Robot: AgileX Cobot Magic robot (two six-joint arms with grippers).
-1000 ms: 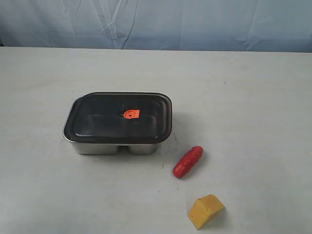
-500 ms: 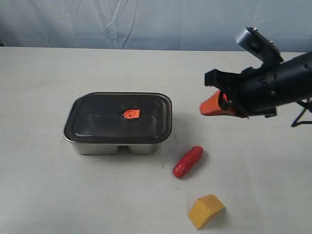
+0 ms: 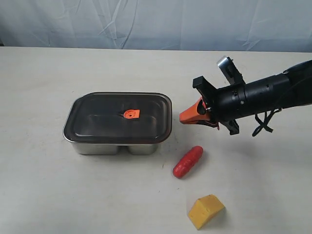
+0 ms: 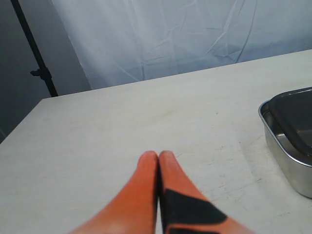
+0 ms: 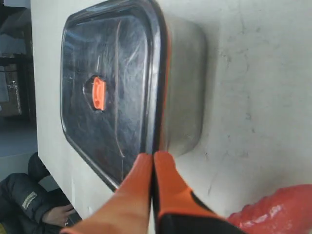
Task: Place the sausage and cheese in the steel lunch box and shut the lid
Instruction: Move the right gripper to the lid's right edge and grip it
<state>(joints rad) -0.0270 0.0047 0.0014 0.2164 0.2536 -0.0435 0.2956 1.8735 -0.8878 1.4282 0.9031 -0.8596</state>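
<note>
The steel lunch box point(image 3: 97, 146) stands left of centre with the dark lid point(image 3: 102, 122) resting on it, an orange valve point(image 3: 130, 114) in the lid's middle. A red sausage point(image 3: 188, 161) lies on the table to its right front, and the yellow cheese point(image 3: 205, 210) sits nearer the front edge. My right gripper point(image 3: 183, 118) is shut and empty, hovering just right of the box, above and behind the sausage. Its wrist view shows the lid point(image 5: 112, 92), the box wall point(image 5: 183, 87) and the sausage point(image 5: 273, 212). My left gripper point(image 4: 159, 155) is shut and empty over bare table, with the box corner point(image 4: 287, 156) off to one side.
A pale table point(image 3: 48, 195) carries everything, with a blue-grey cloth backdrop point(image 3: 146, 22) behind it. The right arm point(image 3: 263, 100) reaches in from the right edge. A dark stand pole point(image 4: 34, 53) shows in the left wrist view.
The right arm came into view from the right, then moved left and down toward the box's right side. Box, sausage and cheese have not moved.
</note>
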